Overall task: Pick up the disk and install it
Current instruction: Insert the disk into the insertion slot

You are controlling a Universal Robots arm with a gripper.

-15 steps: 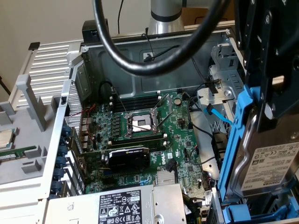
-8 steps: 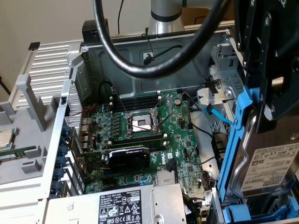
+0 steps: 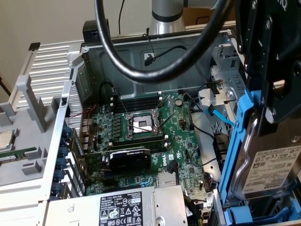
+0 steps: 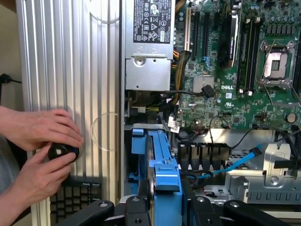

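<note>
At the exterior view's left, a ribbed grey panel [image 3: 47, 70] is lying beside the open computer case [image 3: 91, 75]. In the wrist view, a person's hands [image 4: 42, 127] are pinching a small black round part [image 4: 63, 153] over that panel. In the middle, the motherboard [image 3: 183, 136] is lying exposed with its processor socket [image 3: 141, 125] at the centre, and the power supply [image 3: 122, 207] is sitting at the near edge. At the exterior view's right, the tool [image 4: 164, 209] is gripping the disk [image 3: 265, 162], partly closed on its blue carrier frame and holding it upright beside the metal drive cage [image 3: 225, 94].
</note>
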